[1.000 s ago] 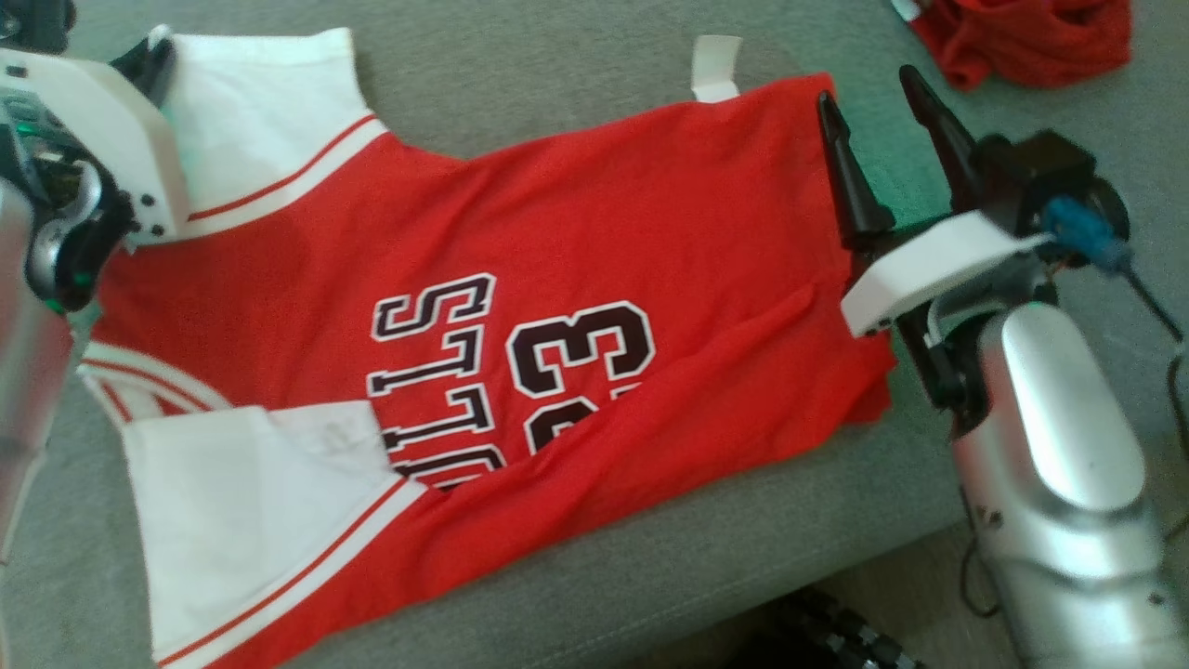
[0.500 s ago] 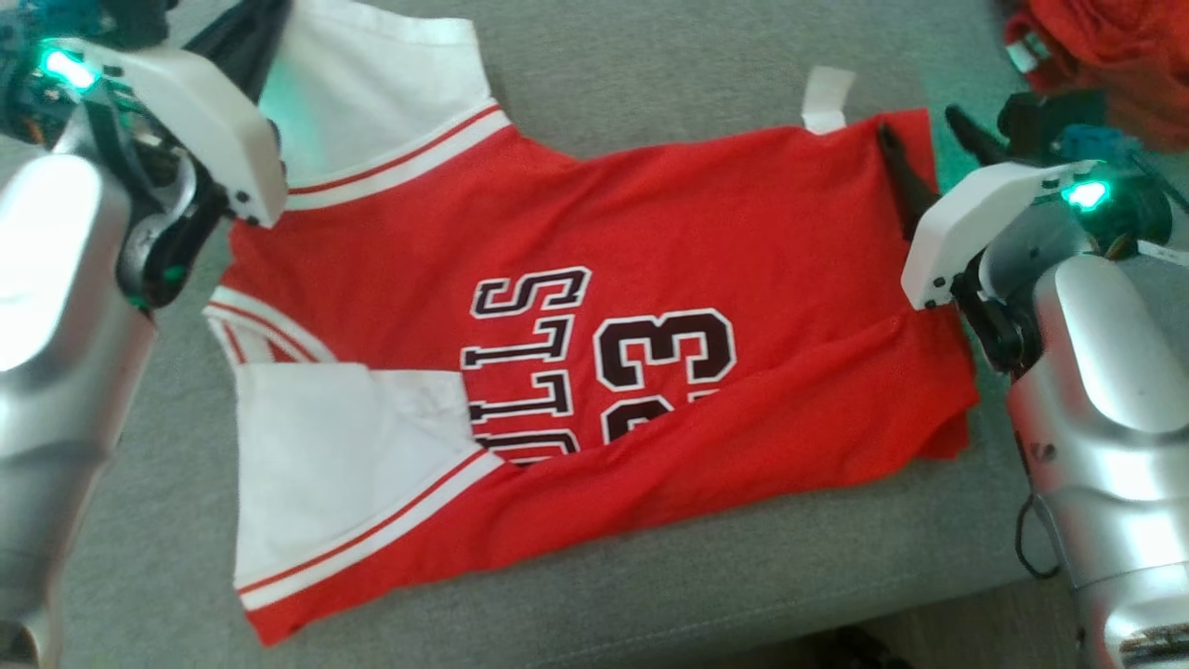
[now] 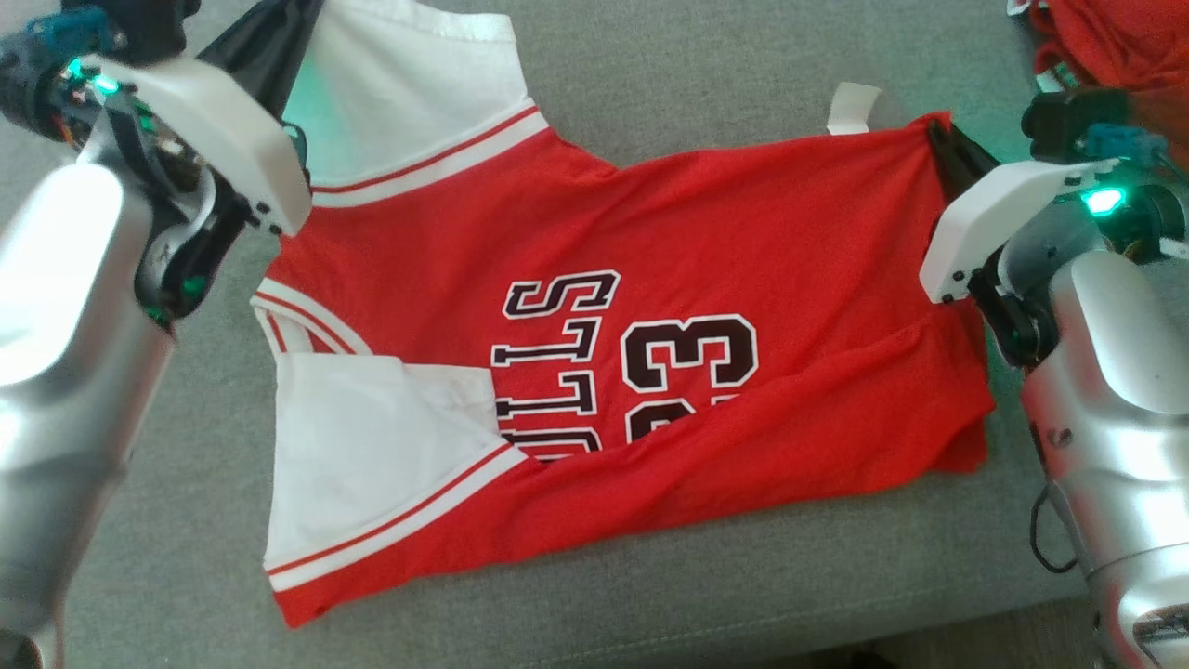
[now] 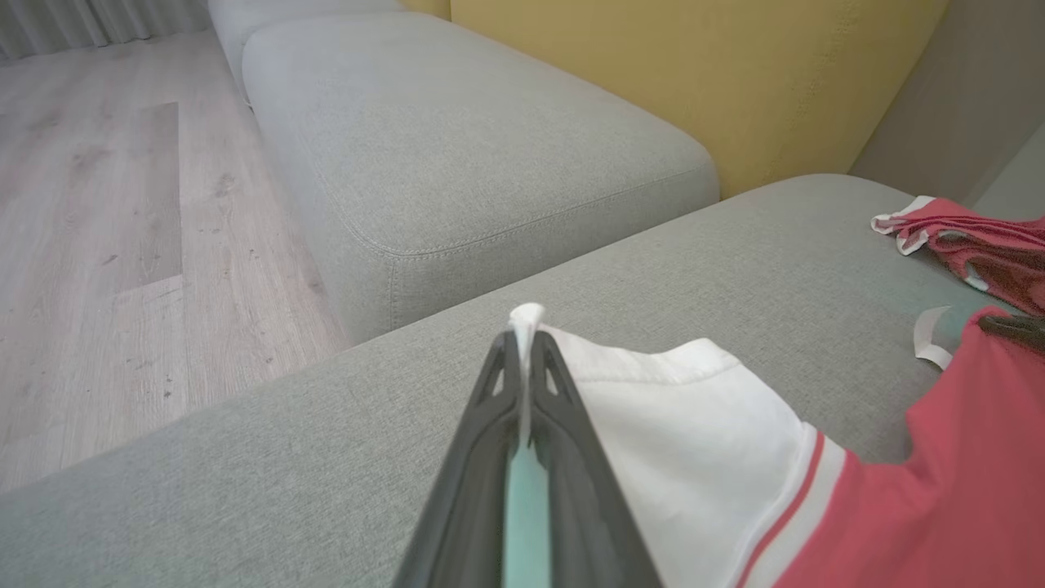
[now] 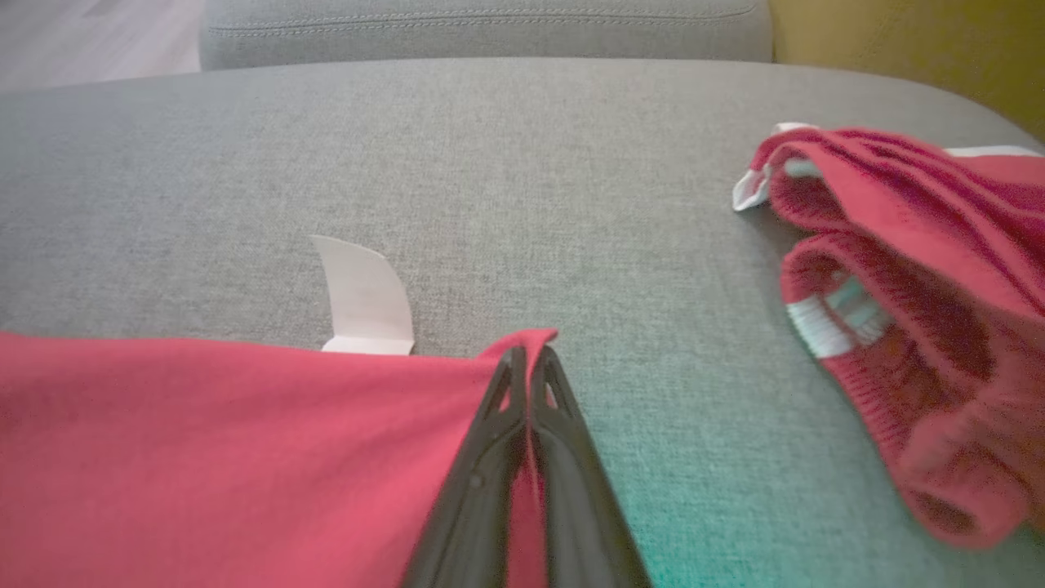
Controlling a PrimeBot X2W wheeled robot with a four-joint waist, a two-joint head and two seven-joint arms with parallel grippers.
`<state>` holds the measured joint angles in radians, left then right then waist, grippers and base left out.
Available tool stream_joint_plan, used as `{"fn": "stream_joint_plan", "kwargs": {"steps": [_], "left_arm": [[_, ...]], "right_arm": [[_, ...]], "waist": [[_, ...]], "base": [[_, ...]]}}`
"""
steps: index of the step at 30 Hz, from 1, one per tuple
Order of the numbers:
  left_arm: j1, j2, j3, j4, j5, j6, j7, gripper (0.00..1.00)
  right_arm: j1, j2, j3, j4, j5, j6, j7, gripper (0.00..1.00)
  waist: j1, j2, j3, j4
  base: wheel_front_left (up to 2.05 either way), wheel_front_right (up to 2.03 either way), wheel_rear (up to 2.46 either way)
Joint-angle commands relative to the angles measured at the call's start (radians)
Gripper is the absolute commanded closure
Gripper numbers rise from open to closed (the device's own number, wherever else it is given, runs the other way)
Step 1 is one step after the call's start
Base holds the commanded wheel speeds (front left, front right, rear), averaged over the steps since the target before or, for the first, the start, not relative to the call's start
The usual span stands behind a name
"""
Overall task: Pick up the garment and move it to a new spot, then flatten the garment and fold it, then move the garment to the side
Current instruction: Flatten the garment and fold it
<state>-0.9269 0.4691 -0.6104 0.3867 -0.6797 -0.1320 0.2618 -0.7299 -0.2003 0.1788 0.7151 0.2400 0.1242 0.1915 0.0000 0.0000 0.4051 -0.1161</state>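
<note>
You are looking down on a red fabric jersey [image 3: 706, 232] with white sleeves and black "23" lettering, spread nearly flat across a grey woven sofa cushion [image 3: 697, 65]. Its near long edge is folded up over part of the print. Your left gripper [image 3: 279, 28] sits at the upper left, dark fingers at the far white sleeve's corner. Your right gripper [image 3: 940, 139] meets the jersey's far hem corner, near a small white label [image 3: 853, 107]. A crumpled second red garment [image 3: 1115, 37] lies at the top right, apart from the jersey
</note>
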Motion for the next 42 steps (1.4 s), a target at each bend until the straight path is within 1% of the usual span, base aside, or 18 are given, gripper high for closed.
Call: {"fn": "stream_joint_plan", "kwargs": {"steps": [1,7,11,15,18,22,24,27,30,34,35,36,37,38,40,41,42], "left_arm": [[-0.015,0.048,0.05,-0.032,-0.006,0.004,-0.011,1.0],[0.066,0.056,0.066,-0.095,-0.029,0.014,-0.068,1.0],[0.183,0.074,0.073,-0.189,-0.05,0.039,-0.1,1.0],[0.33,0.106,0.082,-0.312,-0.067,0.087,-0.126,1.0],[0.449,0.126,0.092,-0.404,-0.08,0.138,-0.145,1.0],[0.598,0.131,0.088,-0.489,-0.094,0.198,-0.172,1.0],[0.659,0.123,0.079,-0.505,-0.098,0.218,-0.189,1.0],[0.729,0.102,0.068,-0.503,-0.108,0.237,-0.222,1.0],[0.78,0.086,0.062,-0.48,-0.118,0.245,-0.253,1.0],[0.821,0.067,0.049,-0.44,-0.128,0.244,-0.276,1.0],[0.829,0.061,0.047,-0.43,-0.131,0.244,-0.282,1.0],[0.835,0.054,0.046,-0.419,-0.135,0.244,-0.29,1.0],[0.842,0.049,0.046,-0.406,-0.136,0.245,-0.299,1.0],[0.858,0.038,0.046,-0.378,-0.14,0.245,-0.319,1.0],[0.877,0.026,0.05,-0.359,-0.146,0.247,-0.344,0.18],[0.887,0.021,0.051,-0.352,-0.147,0.25,-0.355,0.0],[0.887,0.021,0.051,-0.352,-0.147,0.25,-0.355,0.0]], "right_arm": [[-0.031,-0.011,0.01,-0.028,0.0,0.007,-0.017,1.0],[0.016,-0.021,0.041,-0.032,-0.004,0.007,-0.132,1.0],[0.103,-0.042,0.057,-0.052,-0.002,0.007,-0.193,1.0],[0.201,-0.058,0.047,-0.096,0.01,0.007,-0.237,1.0],[0.272,-0.065,0.034,-0.141,0.009,0.007,-0.253,1.0],[0.36,-0.065,0.008,-0.198,0.01,0.007,-0.253,1.0],[0.396,-0.063,-0.011,-0.223,0.005,0.007,-0.249,1.0],[0.447,-0.057,-0.04,-0.258,-0.011,0.007,-0.246,1.0],[0.499,-0.039,-0.064,-0.293,-0.024,0.007,-0.241,1.0],[0.557,-0.022,-0.082,-0.328,-0.046,0.007,-0.245,1.0],[0.57,-0.019,-0.086,-0.336,-0.054,0.007,-0.25,0.92],[0.583,-0.015,-0.091,-0.342,-0.06,0.007,-0.256,0.78],[0.596,-0.009,-0.097,-0.348,-0.066,0.007,-0.262,0.55],[0.623,0.002,-0.112,-0.365,-0.078,0.007,-0.283,0.0],[0.653,0.016,-0.133,-0.383,-0.093,0.007,-0.299,0.0],[0.669,0.024,-0.146,-0.392,-0.099,0.007,-0.308,0.0],[0.669,0.024,-0.146,-0.392,-0.099,0.007,-0.308,0.0]], "waist": [[0.0,0.0,-0.01,0.003],[0.0,0.0,-0.076,0.02],[0.0,0.0,-0.132,0.039],[0.0,0.0,-0.178,0.056],[0.0,0.0,-0.203,0.065],[0.0,0.0,-0.227,0.076],[0.0,0.0,-0.235,0.08],[0.0,0.0,-0.247,0.087],[0.0,0.0,-0.256,0.089],[0.0,0.0,-0.268,0.088],[0.0,0.0,-0.271,0.088],[0.0,0.0,-0.276,0.088],[0.0,0.0,-0.279,0.087],[0.0,0.0,-0.287,0.084],[0.0,0.0,-0.295,0.081],[0.0,0.0,-0.3,0.079],[0.0,0.0,-0.3,0.079]], "base": [[0.0,0.0,0.0],[0.0,0.0,0.0],[0.0,0.0,0.0],[0.0,0.0,0.0],[0.0,0.0,0.0],[0.0,0.0,0.0],[0.0,0.0,0.0],[0.0,0.0,0.0],[0.0,0.0,0.0],[0.0,0.0,0.0],[0.0,0.0,0.0],[0.0,0.0,0.0],[0.0,0.0,0.0],[0.0,0.0,0.0],[0.0,0.0,0.0],[0.0,0.0,0.0],[0.0,0.0,0.0]]}}
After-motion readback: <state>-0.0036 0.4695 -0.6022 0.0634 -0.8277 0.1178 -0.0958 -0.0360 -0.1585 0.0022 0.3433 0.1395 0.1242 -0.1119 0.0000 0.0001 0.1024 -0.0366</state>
